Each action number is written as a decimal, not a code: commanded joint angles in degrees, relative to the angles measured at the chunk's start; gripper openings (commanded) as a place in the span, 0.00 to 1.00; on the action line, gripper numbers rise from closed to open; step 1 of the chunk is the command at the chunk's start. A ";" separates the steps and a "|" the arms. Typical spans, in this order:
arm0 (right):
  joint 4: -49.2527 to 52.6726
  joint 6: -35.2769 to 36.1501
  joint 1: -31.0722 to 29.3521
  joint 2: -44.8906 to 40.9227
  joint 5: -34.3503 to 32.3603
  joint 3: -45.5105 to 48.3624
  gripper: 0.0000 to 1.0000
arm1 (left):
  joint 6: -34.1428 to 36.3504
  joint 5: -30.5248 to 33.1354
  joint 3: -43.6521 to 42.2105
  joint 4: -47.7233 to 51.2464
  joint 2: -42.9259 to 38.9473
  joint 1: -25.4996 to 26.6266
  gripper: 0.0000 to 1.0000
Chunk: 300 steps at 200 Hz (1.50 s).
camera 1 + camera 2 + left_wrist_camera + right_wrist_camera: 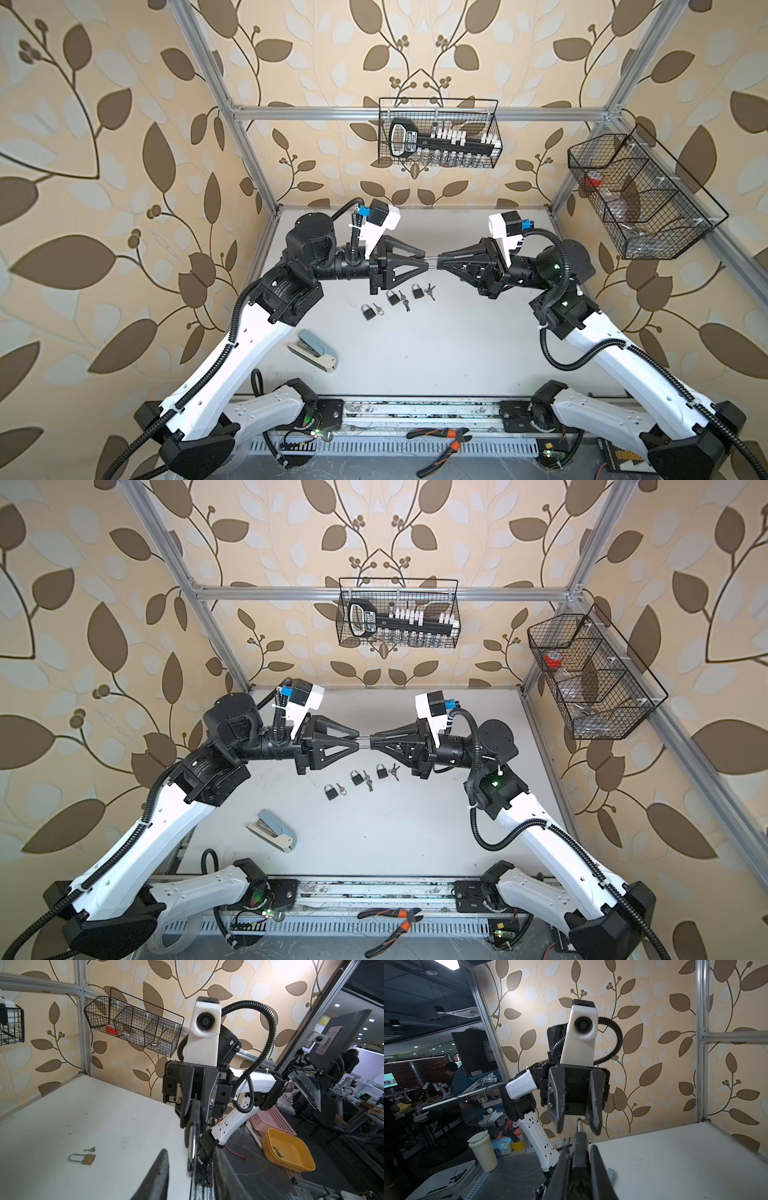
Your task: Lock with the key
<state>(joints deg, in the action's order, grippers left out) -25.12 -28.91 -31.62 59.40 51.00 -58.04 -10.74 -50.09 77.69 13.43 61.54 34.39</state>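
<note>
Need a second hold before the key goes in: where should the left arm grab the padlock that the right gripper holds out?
Grip the shackle, its only bare part: the right gripper covers the padlock body. Come straight in from the left, since the loop points at the left gripper, with one finger on either side of it.

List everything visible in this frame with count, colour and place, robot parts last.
held padlock: one, dark body, silver shackle, in the air between the two hands
padlocks: three, dark, in a row mid-table
keys: three small sets, silver, one beside each table padlock
stapler: one, grey-blue, front left of table
pliers: one pair, orange and black, front rail
wire baskets: two, black, back wall and right wall
table: one, white
left hand: black, fingers apart around shackle tip
right hand: black, shut on padlock body
</note>
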 commanded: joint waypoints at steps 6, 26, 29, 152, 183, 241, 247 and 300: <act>-1.39 0.61 -0.57 -0.25 -0.33 0.05 0.00 | 0.53 -0.53 0.19 -2.03 -1.14 -0.64 0.30; -1.42 0.43 -0.66 -0.23 -0.20 -0.05 0.00 | 0.54 -0.71 0.18 -1.87 -0.89 -0.62 0.28; -1.42 0.43 -0.66 -0.21 -0.21 -0.10 0.00 | 0.51 -0.72 0.18 -1.84 -0.89 -0.63 0.28; -2.28 0.25 -1.10 -0.78 -1.69 0.47 0.00 | 0.39 -1.32 0.06 -1.83 -0.80 -0.55 0.03; -3.09 0.09 -1.08 -1.37 -2.49 0.82 0.00 | 0.35 -1.42 -0.15 -2.01 -0.72 -0.57 0.18; -4.21 -0.81 -1.23 -1.29 -2.31 1.14 0.00 | 0.18 -1.42 -0.48 -2.18 -0.81 -0.57 0.09; -4.23 -0.89 -1.17 -1.14 -2.20 1.09 0.00 | 0.11 -1.42 -0.51 -2.18 -0.84 -0.61 0.07; -2.06 -0.51 -1.18 -0.36 -1.07 0.93 0.00 | 1.06 -1.25 0.16 -1.31 -0.89 -0.63 0.00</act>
<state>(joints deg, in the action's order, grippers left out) -26.57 -29.36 -32.51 59.27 49.41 -57.49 -10.81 -50.61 77.47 13.47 61.52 34.39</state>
